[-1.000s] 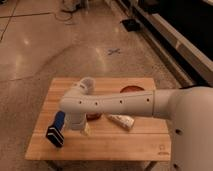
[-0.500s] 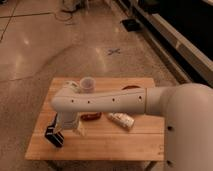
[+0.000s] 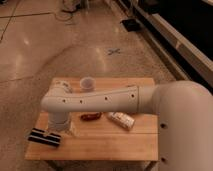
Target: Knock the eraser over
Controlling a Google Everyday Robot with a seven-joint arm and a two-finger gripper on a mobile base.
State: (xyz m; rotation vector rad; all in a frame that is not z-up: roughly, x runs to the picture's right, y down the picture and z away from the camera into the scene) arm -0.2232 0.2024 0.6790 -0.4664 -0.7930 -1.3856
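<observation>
The eraser (image 3: 44,137) lies flat near the front left corner of the wooden table (image 3: 107,145), its black face with white stripes showing. My white arm reaches across the table from the right. Its wrist bends down at the left side, and the gripper (image 3: 58,131) hovers well above the eraser's right end. The wrist hides most of the gripper.
A white cup (image 3: 87,83) stands at the back middle of the table. A small dark-red object (image 3: 91,116) and a white oblong box (image 3: 121,120) lie mid-table under the arm. Around the table is bare shiny floor, with dark shelving at the right.
The eraser stood upright with its blue face showing; now it lies flat, striped face up. The arm has swung left toward it.
</observation>
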